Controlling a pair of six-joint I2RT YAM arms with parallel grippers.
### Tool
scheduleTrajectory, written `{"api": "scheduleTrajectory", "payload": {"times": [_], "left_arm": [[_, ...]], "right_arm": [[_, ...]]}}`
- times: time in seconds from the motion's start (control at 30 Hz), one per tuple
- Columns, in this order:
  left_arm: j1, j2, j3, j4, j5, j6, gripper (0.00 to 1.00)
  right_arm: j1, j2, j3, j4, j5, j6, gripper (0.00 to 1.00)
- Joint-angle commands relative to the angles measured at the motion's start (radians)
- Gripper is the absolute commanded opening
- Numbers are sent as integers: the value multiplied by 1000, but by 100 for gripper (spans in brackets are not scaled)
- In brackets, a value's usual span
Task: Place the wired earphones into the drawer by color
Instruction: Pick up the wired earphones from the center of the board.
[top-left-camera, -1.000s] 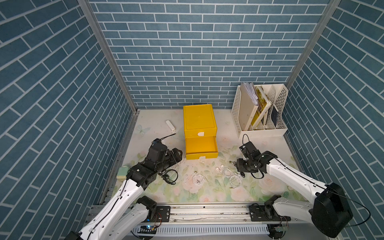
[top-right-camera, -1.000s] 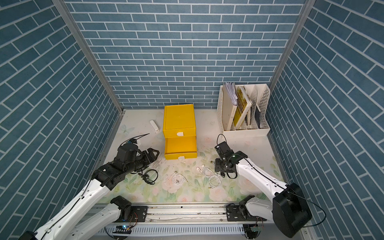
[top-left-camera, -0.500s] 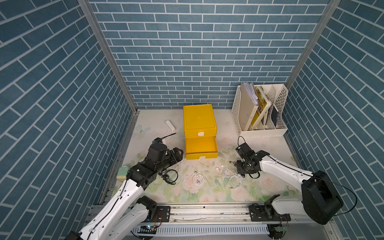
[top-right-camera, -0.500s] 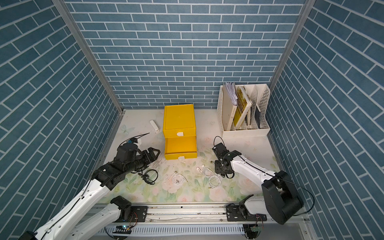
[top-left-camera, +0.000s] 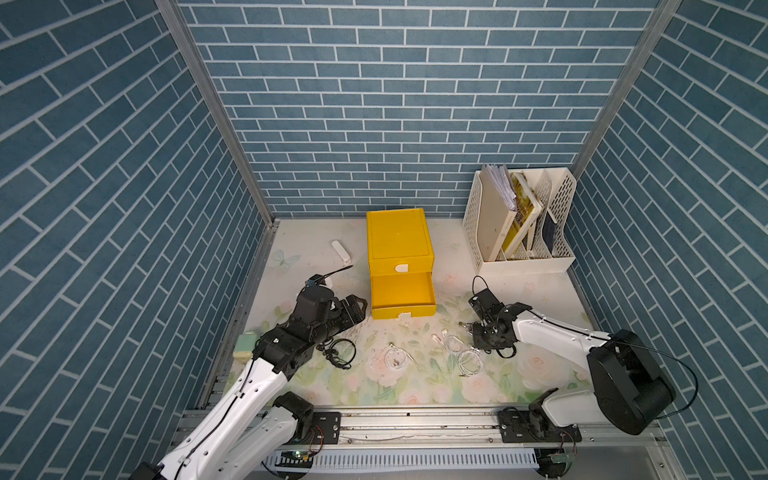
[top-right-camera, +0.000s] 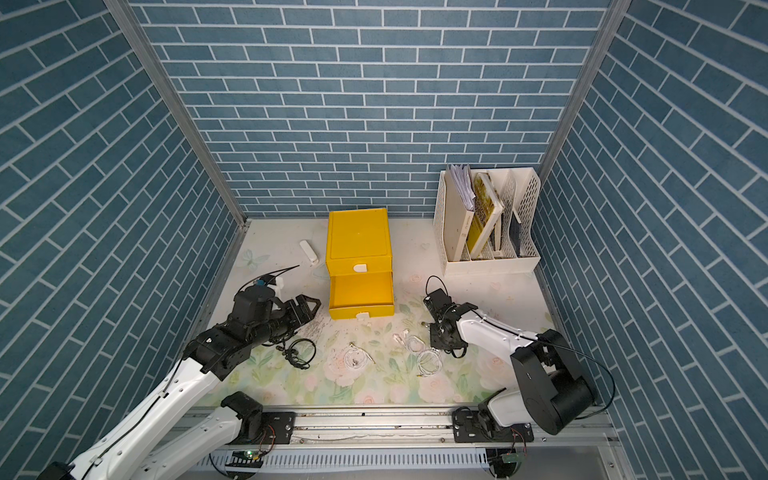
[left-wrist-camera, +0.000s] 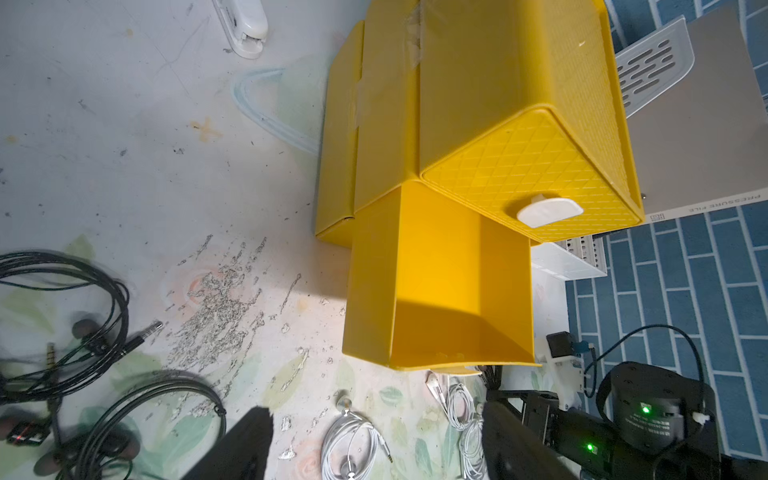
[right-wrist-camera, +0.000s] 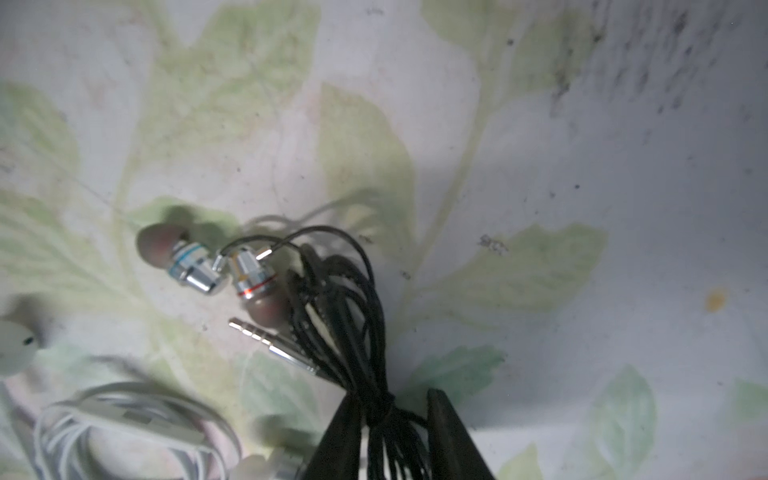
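Black earphones (top-left-camera: 341, 354) and white earphones (top-left-camera: 469, 362) lie coiled before the open yellow drawer (top-left-camera: 403, 311).

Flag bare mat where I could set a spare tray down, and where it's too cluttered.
Free: the mat between yellow drawer unit and file rack; the near strip along the rail. Crowded: around the front of the open drawer, where black earphones, white earphones, left gripper and right gripper sit.

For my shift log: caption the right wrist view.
Right claw straddling a black earphone bundle on the floral mat, white earphones nearby.
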Motion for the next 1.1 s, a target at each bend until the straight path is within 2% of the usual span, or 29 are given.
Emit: {"api": "scheduleTrajectory", "payload": {"times": [0.0, 0.27, 0.5, 0.83, 1.07], "left_arm": [[-4, 5, 21, 3, -2, 23, 84], [-4, 12, 21, 5, -4, 37, 82], [-3, 8, 25, 1, -7, 43, 82], [-4, 5, 22, 4, -6, 49, 82], [-4, -1, 24, 1, -7, 53, 82]], "right_arm": [[-7, 1, -11, 10, 22, -10, 23], [-6, -22, -9, 3, 18, -30, 10], [-7, -122, 60, -78, 34, -32, 1], [-6, -223, 247, -250, 76, -73, 0], [-6, -231, 429, -339, 65, -103, 0]]}}
